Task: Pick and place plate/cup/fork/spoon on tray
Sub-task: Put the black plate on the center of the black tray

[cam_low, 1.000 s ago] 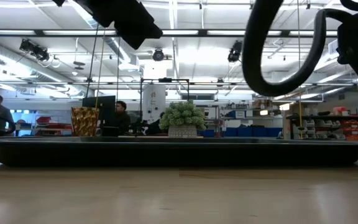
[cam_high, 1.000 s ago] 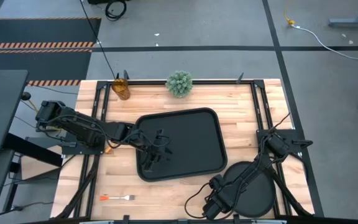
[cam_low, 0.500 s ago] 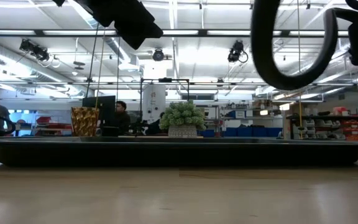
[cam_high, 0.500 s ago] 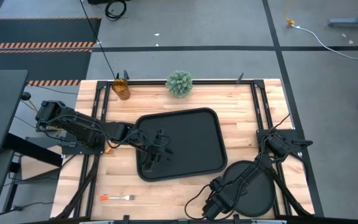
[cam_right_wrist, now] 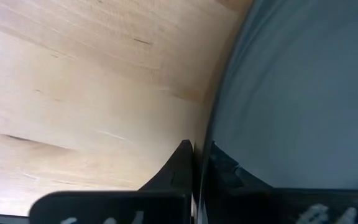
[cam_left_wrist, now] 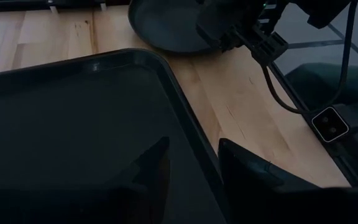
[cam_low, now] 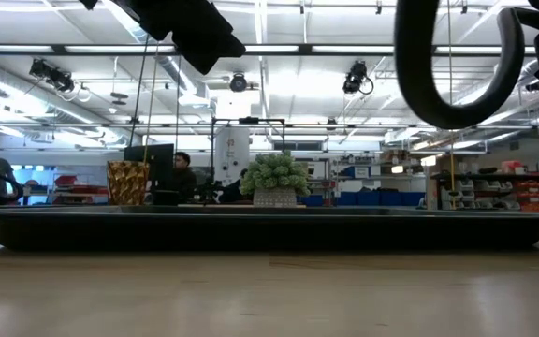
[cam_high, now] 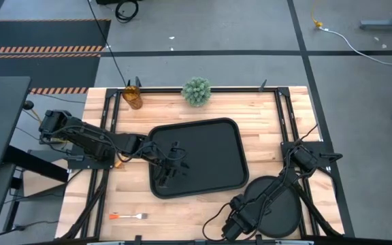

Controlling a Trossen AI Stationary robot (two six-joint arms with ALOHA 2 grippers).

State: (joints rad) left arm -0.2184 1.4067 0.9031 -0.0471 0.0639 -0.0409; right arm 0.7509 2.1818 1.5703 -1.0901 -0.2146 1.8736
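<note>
Since a second ago the right arm's cable loop slides rightward across the low view; on the table itself nothing shifts that you can make out. Nearest you, front left: the fork (cam_high: 129, 216), lying flat on bare wood, long axis across the table, orange-red handle to the left, well apart from both arms. Front right: the plate (cam_high: 278, 207), flat on the wood just beside the tray's front right corner; the right gripper (cam_right_wrist: 199, 163) sits at the plate's left rim, one finger outside on the wood, the other inside over the plate, fingers narrow and straddling the rim, apparently pinching it. The tray lies up and to the left of those fingers, so you likely lift and carry that way; the right arm is plainly the nearer one. Centre: the tray (cam_high: 223, 146), long axis across the table, with the left gripper (cam_high: 169, 167) high over its front left part, fingers narrowly apart and empty. Far edge: the cup (cam_high: 133, 96), upright at the back left corner, and the green plant (cam_high: 197, 91) beside it. Spoon: not seen.
</note>
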